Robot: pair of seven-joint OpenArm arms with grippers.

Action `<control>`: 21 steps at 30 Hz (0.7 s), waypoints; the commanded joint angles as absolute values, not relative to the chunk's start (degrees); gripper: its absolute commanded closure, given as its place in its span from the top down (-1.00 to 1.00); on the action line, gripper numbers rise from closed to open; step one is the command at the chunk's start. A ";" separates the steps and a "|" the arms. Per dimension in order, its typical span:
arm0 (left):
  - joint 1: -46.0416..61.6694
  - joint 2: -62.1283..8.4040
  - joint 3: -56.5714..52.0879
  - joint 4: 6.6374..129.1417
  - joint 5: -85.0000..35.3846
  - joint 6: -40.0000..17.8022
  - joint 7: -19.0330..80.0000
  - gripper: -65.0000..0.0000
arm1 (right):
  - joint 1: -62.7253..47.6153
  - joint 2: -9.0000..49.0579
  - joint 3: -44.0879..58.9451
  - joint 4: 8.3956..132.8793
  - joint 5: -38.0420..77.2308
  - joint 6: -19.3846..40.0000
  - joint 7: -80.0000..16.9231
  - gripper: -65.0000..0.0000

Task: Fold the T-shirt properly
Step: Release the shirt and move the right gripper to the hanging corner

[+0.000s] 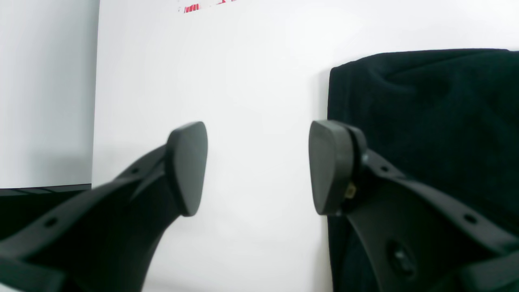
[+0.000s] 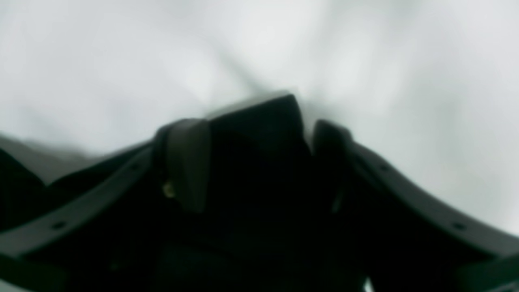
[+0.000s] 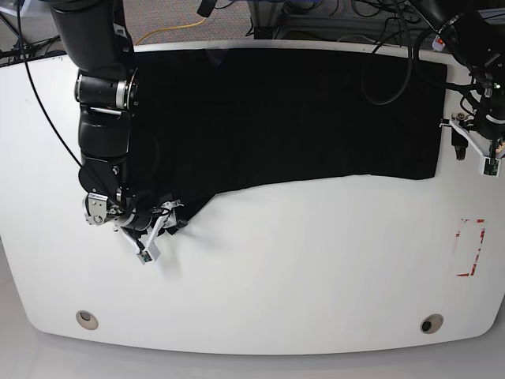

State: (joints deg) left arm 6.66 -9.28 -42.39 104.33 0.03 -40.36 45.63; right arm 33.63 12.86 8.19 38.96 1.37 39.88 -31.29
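The black T-shirt (image 3: 284,118) lies spread flat across the far half of the white table (image 3: 276,276). Its lower left corner is bunched into a peak. My right gripper (image 3: 162,219) sits at that corner. The blurred right wrist view shows the right gripper (image 2: 259,162) with its pads wide apart and a fold of the T-shirt (image 2: 259,117) filling the gap between them. My left gripper (image 3: 465,142) hangs just off the shirt's right edge. Up close, the left gripper (image 1: 257,166) is open over bare table, with the T-shirt (image 1: 425,113) beside its right finger.
A red tape rectangle (image 3: 471,246) marks the table near its right edge, and its end shows as the red tape (image 1: 194,7) in the left wrist view. Two round grommets (image 3: 87,319) (image 3: 430,324) sit near the front edge. Cables (image 3: 387,47) trail over the back.
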 commanded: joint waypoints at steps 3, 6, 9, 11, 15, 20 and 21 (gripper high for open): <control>6.02 -10.24 -42.51 105.19 -0.40 -40.00 44.53 0.13 | 34.95 13.23 8.22 37.41 1.89 40.00 -28.88 -0.20; 5.93 -10.24 -42.51 105.19 -0.31 -40.00 44.53 0.13 | 34.77 12.44 8.22 37.67 1.89 40.00 -28.79 -0.49; 5.93 -10.24 -42.51 105.01 -0.31 -40.00 44.62 0.14 | 34.77 12.18 8.13 37.67 1.80 40.00 -28.79 -1.00; 5.76 -10.24 -42.42 103.08 -0.31 -40.00 44.79 0.15 | 34.86 12.09 8.13 37.76 1.80 40.00 -28.97 -1.00; 1.54 -10.77 -40.48 97.98 -0.31 -40.00 49.10 0.15 | 34.95 12.00 8.13 37.76 1.80 40.00 -28.97 -1.00; -1.71 -12.18 -39.34 93.58 -0.75 -40.00 50.59 0.23 | 34.95 11.91 8.13 37.76 1.80 40.00 -29.05 -1.00; -2.59 -12.18 -38.90 92.62 -0.75 -40.00 50.59 0.35 | 34.95 11.91 8.13 37.76 1.80 40.00 -29.05 -1.00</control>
State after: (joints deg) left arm -1.34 -11.22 -39.35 93.21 -0.47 -40.32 51.09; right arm 33.45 11.53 8.19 37.10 1.85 39.92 -28.71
